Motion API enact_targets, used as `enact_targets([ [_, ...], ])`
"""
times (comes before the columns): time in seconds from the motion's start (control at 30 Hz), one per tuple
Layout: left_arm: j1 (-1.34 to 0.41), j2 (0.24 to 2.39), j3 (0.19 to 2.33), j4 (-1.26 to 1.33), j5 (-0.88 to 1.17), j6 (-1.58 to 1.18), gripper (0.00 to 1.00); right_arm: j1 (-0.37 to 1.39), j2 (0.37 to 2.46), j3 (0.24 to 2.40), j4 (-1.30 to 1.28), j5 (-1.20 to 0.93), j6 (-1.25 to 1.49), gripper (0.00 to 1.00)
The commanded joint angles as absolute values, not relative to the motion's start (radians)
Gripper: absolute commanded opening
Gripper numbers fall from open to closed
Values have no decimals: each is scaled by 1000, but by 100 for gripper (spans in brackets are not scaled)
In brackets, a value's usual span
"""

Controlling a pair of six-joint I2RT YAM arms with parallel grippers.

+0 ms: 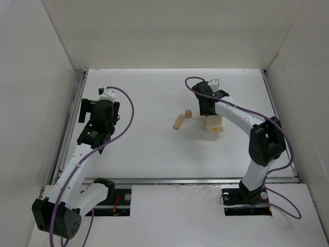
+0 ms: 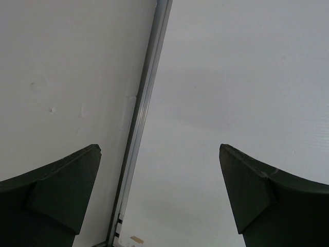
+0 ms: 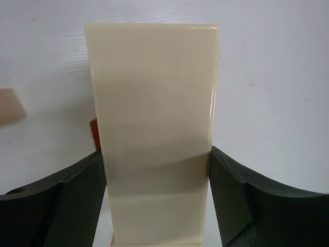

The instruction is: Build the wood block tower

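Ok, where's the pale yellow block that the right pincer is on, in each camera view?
Top external: pale yellow block, right of centre, under the right pincer.
Left wrist: not in it.
Right wrist: fills the centre, between the pincer's fingers.
Shared landmark: tan block, left of it in both.

A pale yellow box (image 1: pixel 215 125) is held above the right of the white worktop (image 1: pixel 154 149), with white walls (image 1: pixel 169 36) around it and a metal rail (image 2: pixel 146 113) on the left.
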State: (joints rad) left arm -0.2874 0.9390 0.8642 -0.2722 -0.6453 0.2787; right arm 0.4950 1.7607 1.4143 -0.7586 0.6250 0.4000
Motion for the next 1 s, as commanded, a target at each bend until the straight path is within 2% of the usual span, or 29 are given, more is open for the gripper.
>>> enact_targets([
  [0.0, -293, 917, 871, -239, -672, 287, 100, 549, 1807, 1491, -842, 895, 405, 0],
  [0.23, -293, 917, 871, -230, -681, 287, 100, 595, 1907, 1555, -928, 1074, 434, 0],
  [0.5, -293, 917, 871, -230, -681, 296, 100, 626, 1888, 1575, -1005, 1203, 486, 0],
  [0.63, -293, 917, 871, -230, -681, 296, 100, 626, 1835, 1585, -1014, 1192, 505, 0],
  [0.7, -293, 917, 871, -230, -681, 296, 100, 615, 1798, 1595, -982, 1071, 488, 0],
  [0.77, -293, 917, 871, -230, -681, 296, 100, 603, 1697, 1566, -821, 914, 352, 0],
  [0.8, -293, 917, 871, -230, -664, 296, 100, 583, 1657, 1546, -760, 714, 316, 0],
  [0.87, -293, 917, 871, -241, -635, 307, 100, 554, 1550, 1480, -595, 461, 247, 0],
  [0.9, -293, 917, 883, -241, -591, 319, 100, 539, 1525, 1462, -551, 232, 214, 0],
  [0.97, -293, 907, 914, -262, -530, 330, 100, 516, 1497, 1434, -455, 19, 187, 0],
])
